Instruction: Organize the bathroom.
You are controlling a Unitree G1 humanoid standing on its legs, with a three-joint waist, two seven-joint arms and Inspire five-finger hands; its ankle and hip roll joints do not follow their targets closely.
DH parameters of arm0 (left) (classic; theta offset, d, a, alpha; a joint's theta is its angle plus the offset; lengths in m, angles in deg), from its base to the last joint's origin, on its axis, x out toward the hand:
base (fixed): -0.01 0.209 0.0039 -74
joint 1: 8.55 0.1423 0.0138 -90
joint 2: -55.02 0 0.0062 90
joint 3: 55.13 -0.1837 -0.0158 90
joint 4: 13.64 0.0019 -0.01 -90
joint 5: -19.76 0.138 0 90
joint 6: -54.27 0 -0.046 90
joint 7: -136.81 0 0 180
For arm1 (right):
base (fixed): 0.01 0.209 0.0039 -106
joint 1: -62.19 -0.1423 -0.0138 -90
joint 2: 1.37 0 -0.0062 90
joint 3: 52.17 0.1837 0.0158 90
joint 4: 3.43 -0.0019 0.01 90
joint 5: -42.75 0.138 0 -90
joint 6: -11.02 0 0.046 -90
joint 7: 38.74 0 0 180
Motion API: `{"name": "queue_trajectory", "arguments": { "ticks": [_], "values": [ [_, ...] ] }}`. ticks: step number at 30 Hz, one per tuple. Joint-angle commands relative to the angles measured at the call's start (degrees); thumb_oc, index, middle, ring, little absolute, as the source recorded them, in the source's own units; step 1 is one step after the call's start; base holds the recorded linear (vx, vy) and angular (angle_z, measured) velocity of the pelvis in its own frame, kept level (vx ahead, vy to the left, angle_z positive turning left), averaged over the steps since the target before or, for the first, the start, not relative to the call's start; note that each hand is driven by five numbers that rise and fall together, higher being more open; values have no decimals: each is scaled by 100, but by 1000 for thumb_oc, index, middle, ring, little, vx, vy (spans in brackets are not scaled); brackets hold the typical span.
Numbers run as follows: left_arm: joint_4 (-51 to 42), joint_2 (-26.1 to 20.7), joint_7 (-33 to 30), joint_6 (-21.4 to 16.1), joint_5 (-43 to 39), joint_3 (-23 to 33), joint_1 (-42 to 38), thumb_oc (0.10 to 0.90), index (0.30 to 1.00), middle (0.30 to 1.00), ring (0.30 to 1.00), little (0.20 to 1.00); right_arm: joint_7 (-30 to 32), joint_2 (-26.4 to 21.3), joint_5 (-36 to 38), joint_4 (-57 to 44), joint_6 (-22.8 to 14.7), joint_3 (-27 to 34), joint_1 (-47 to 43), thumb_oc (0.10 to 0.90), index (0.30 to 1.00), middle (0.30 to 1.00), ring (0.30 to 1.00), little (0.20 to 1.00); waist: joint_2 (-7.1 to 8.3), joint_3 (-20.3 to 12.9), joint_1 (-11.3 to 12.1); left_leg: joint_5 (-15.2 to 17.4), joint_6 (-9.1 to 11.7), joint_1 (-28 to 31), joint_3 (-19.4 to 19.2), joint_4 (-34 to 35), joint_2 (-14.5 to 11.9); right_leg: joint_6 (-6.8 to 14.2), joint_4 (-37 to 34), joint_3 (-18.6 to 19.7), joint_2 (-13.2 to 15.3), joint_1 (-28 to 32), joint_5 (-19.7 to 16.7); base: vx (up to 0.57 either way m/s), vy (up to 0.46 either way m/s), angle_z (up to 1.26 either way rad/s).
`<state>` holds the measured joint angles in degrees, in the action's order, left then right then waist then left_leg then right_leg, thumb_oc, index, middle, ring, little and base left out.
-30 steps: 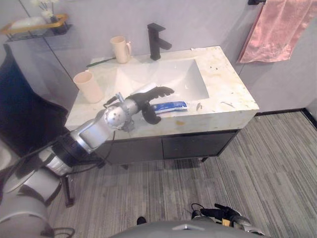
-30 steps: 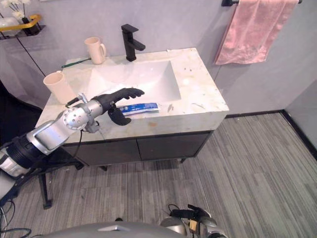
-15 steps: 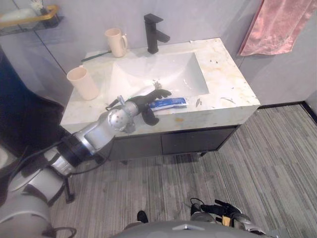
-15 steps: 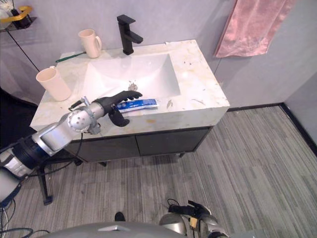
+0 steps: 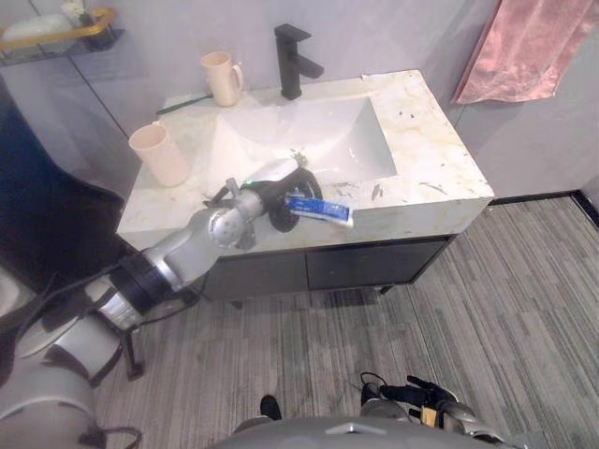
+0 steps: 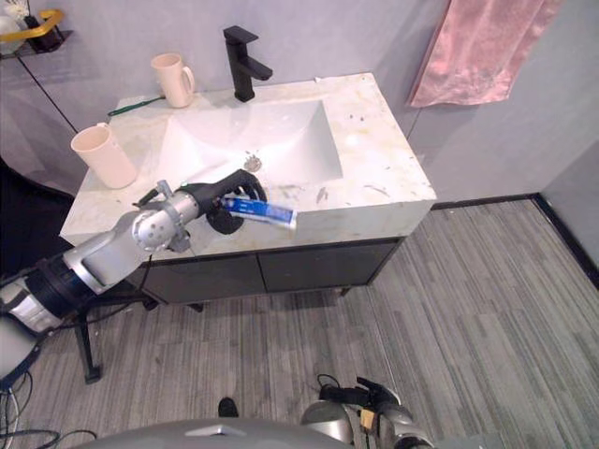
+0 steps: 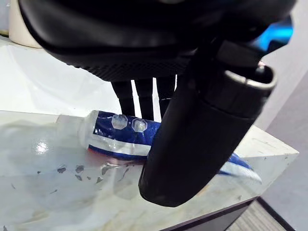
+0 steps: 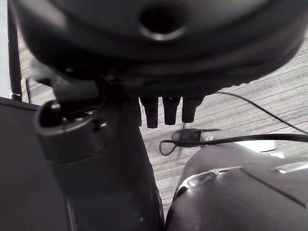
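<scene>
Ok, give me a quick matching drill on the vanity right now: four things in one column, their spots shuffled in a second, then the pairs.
Things:
1. toothpaste tube
2. black faucet
3. pink towel
4. green toothbrush

Places:
A. hanging on the wall to the right
B. lying at the back left, beside a beige mug
C. pinched in the left hand at the counter's front edge
D. behind the basin

Pairs: 1-C, 2-D, 3-A, 4-B
</scene>
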<state>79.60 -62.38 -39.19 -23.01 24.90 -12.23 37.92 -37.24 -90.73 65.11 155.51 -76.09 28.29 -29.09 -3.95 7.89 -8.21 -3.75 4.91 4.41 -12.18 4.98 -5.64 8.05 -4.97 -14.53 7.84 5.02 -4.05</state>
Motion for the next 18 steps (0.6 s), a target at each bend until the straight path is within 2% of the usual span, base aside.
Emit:
{"name": "queue_trajectory", "arguments": {
  "ticks": [1,2,3,13,14,15,16,18],
  "values": [
    [429,-202,-322,-183,267,267,-1319,400,300,300,300,300,72,-389,-132,208,98,-138,339,800,900,900,900,900,33,12,-135,568,-137,39,-86,-255,384,20,147,42,-473,15,633,0,0,0],
    [418,-208,-339,-153,215,256,-1333,557,535,535,535,535,70,-388,-137,212,101,-146,337,800,900,900,900,900,32,9,-127,570,-139,36,-86,-258,389,20,149,32,-470,17,637,0,0,0],
    [422,-213,-376,-149,211,243,-1339,800,900,900,900,900,63,-386,-141,226,90,-148,331,800,900,900,900,900,30,6,-123,577,-144,34,-91,-267,395,17,154,26,-469,20,643,0,0,0],
    [496,-212,-349,-162,88,252,-1384,800,900,900,900,900,56,-326,-110,229,76,-210,273,800,900,900,900,900,28,-34,-75,595,-162,53,-90,-274,418,15,178,-1,-461,54,668,2,0,1],
    [480,-213,-366,-145,27,257,-1377,714,771,771,771,771,66,-321,-115,223,72,-218,278,800,900,900,900,900,28,-36,-74,598,-164,55,-90,-274,422,17,174,-2,-460,58,668,0,0,0],
    [441,-208,-372,-99,-41,277,-1352,425,338,338,338,338,82,-314,-119,205,79,-234,284,800,900,900,900,900,28,-40,-70,603,-169,60,-89,-269,427,17,172,1,-465,60,671,0,0,0],
    [432,-203,-373,-81,-75,292,-1340,400,300,300,300,300,90,-308,-123,201,79,-241,288,800,900,900,900,900,27,-43,-69,608,-172,63,-93,-265,429,18,169,1,-467,61,673,0,0,0],
    [420,-193,-325,-46,-116,323,-1317,400,300,300,300,300,106,-297,-139,198,76,-242,293,800,900,900,900,900,26,-45,-70,609,-173,69,-100,-262,431,19,168,2,-469,64,675,0,0,0]
  ]
}}
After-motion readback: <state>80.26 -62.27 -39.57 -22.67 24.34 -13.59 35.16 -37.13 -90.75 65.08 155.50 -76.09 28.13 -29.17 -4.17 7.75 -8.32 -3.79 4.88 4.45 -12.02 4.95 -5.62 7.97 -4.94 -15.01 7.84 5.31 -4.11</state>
